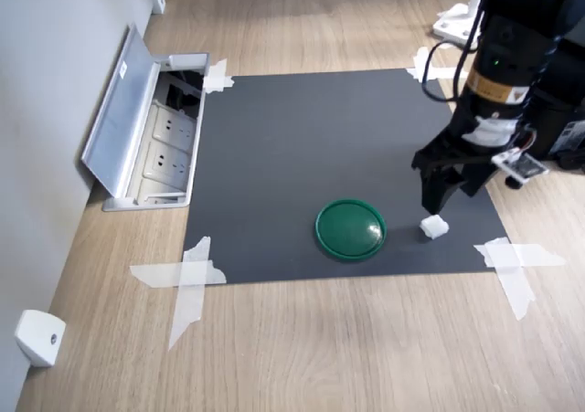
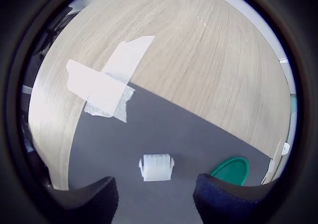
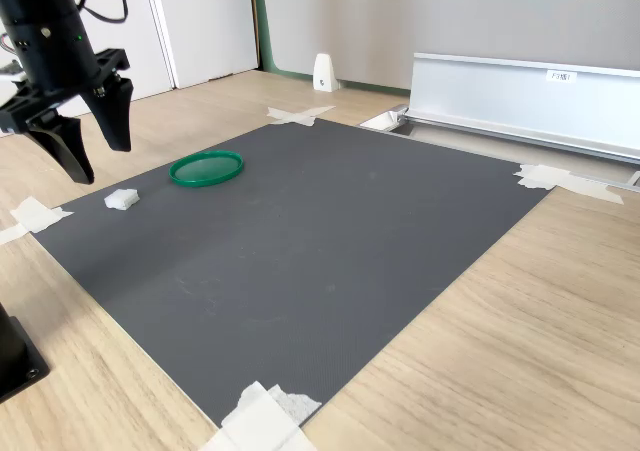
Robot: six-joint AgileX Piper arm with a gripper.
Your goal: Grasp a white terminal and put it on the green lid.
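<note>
The approach to the grasp is in hand: the gripper [image 3: 88, 149] is held spread and empty above the white terminal [image 1: 434, 227], which lies on the dark mat [image 1: 320, 147] beside the green lid [image 1: 350, 229]. A descent is called for next, so that the fingers [image 2: 89, 200] can be closed around it.

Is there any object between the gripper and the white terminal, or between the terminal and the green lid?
Nothing visible. The open gripper hangs above the white terminal, with only air between. From the terminal to the green lid there is only bare dark mat.

A wooden table top [image 1: 320, 348] carries 1 dark mat [image 1: 311, 147], taped down with white tape strips [image 1: 187, 279].
</note>
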